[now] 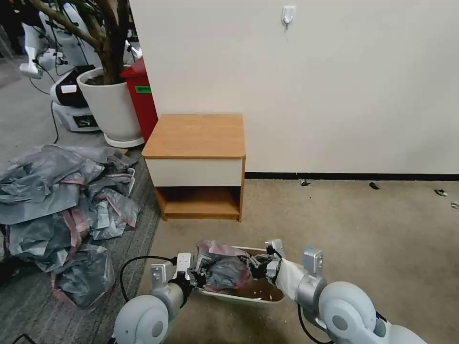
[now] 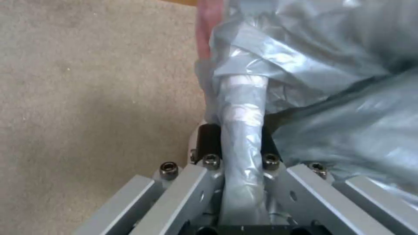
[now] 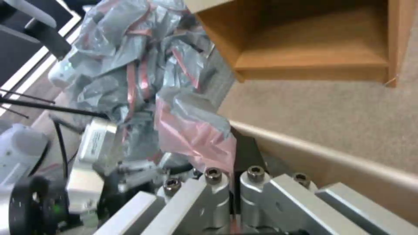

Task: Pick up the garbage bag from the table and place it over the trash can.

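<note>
pinching crinkled garbage bag (image 1: 224, 272) over rounded trash can (image 1: 241, 298): left claw (image 1: 200, 276), right claw (image 1: 254, 267).

Table (image 1: 193, 136) against the wall (image 1: 334, 86), straight ahead. Left of it a bin (image 1: 142, 98), then a planter (image 1: 112, 107), both further back. On the floor (image 1: 363, 224) to the left, a heap of bags (image 1: 62, 200), level with the table and nearer. Trash can (image 1: 248, 296) on the floor in front of the table, close to the robot. Garbage bag (image 1: 224, 270) over the can's left part, between left gripper (image 1: 198, 274) and right gripper (image 1: 256, 267), each clamped on one side of it
</note>
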`<state>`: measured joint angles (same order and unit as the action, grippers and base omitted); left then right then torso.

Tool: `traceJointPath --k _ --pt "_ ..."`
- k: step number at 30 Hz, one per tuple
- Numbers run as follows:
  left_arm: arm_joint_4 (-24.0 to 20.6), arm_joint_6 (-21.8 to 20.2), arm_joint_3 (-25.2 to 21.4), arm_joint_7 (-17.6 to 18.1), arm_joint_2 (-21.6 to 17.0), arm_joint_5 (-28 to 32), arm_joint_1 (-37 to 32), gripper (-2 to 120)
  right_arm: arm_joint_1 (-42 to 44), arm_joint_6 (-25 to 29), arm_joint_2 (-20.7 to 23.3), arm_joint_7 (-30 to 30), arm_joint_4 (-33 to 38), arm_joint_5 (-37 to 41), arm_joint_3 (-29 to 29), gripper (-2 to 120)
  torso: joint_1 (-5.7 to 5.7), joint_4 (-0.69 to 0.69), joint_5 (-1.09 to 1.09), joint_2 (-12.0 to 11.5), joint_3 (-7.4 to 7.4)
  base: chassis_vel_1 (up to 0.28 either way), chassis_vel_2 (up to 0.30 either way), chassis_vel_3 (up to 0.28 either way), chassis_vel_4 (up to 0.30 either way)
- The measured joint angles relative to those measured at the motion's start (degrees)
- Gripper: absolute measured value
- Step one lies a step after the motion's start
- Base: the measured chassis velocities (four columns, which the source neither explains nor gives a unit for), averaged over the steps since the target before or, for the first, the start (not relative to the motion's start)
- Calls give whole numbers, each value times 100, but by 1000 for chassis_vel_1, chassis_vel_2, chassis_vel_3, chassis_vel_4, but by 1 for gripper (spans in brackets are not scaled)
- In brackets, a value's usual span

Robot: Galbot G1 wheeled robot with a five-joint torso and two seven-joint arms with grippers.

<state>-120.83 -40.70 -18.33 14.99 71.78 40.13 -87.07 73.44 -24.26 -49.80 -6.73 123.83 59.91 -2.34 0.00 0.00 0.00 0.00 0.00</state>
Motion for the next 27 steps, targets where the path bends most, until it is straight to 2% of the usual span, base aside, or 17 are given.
traceJointPath --k 16,27 --pt "15 89 29 -294 1 -460 -116 2 -559 -357 140 -611 -259 796 -389 0 0 0 0 0 0 0 0 0 0" --pt "4 195 -41 -406 3 -515 -125 2 -646 -804 246 -979 -661 975 -727 0 0 0 0 0 0 0 0 0 0"
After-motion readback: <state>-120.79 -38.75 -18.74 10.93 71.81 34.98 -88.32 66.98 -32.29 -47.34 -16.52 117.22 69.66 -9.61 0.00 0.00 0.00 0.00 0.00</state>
